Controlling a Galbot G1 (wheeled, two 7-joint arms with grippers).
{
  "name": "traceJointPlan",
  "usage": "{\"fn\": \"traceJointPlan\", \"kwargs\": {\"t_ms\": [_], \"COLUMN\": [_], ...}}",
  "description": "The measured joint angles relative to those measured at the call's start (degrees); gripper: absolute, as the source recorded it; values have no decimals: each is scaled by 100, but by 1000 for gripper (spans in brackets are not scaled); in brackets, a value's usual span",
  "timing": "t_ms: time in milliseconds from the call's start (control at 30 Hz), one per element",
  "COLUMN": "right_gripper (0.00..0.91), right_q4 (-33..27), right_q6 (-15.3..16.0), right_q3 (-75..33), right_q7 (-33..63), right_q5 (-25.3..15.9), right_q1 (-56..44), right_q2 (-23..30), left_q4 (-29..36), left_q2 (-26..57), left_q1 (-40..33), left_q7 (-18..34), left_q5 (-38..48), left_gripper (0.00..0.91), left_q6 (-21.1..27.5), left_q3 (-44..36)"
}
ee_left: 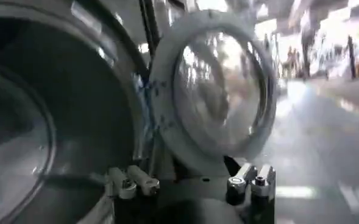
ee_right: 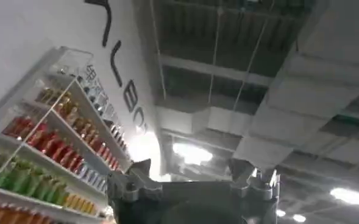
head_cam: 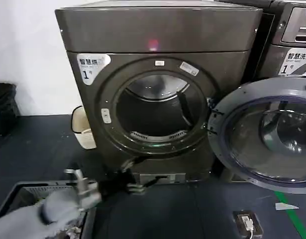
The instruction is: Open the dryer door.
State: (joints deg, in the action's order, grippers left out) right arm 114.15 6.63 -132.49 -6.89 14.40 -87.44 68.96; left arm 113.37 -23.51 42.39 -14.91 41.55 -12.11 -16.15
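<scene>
Low at left before the dryer (head_cam: 157, 89): left gripper (head_cam: 124, 180), fingers spread, gripping nothing. At centre: bare round drum opening (head_cam: 155, 112). At right: the dryer door (head_cam: 264, 139) swung fully open, hinged beside the opening, glass bowl facing out. Right gripper (ee_right: 194, 182) aimed at ceiling, fingers parted, empty.

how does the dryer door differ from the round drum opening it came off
The dryer door hangs swung out to the right on its hinge; the drum opening faces forward, uncovered. The door holds a dark glass bowl in a pale grey rim; the opening is an empty hole in a dark ring. Both are round and similar in size.
</scene>
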Motion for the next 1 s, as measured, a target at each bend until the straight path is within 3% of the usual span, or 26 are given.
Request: {"fn": "traceJointPlan", "kwargs": {"t_ms": [300,533,733,1000], "right_gripper": [907,907,907,907], "right_q4": [-229,-463,-548,-542], "right_q6": [-151,-73,0,10], "right_q3": [229,455,563,651], "right_q7": [-7,-59,-29,-35], "right_q5": [-71,-102,-37,24], "right_q1": [354,642,780,815], "right_q2": [-308,-519,-666,-625], "left_q4": [-169,-464,-521,-610], "left_q2": [1424,2191,2854,3335], "left_q1": [683,920,1001,956], "left_q7": [-46,-260,-232,-286], "left_q5": [-278,-1118,-1632,-1677], "left_gripper": [907,907,907,907], "left_q6": [604,610,733,1036], "left_q3": [578,589,329,-67]}}
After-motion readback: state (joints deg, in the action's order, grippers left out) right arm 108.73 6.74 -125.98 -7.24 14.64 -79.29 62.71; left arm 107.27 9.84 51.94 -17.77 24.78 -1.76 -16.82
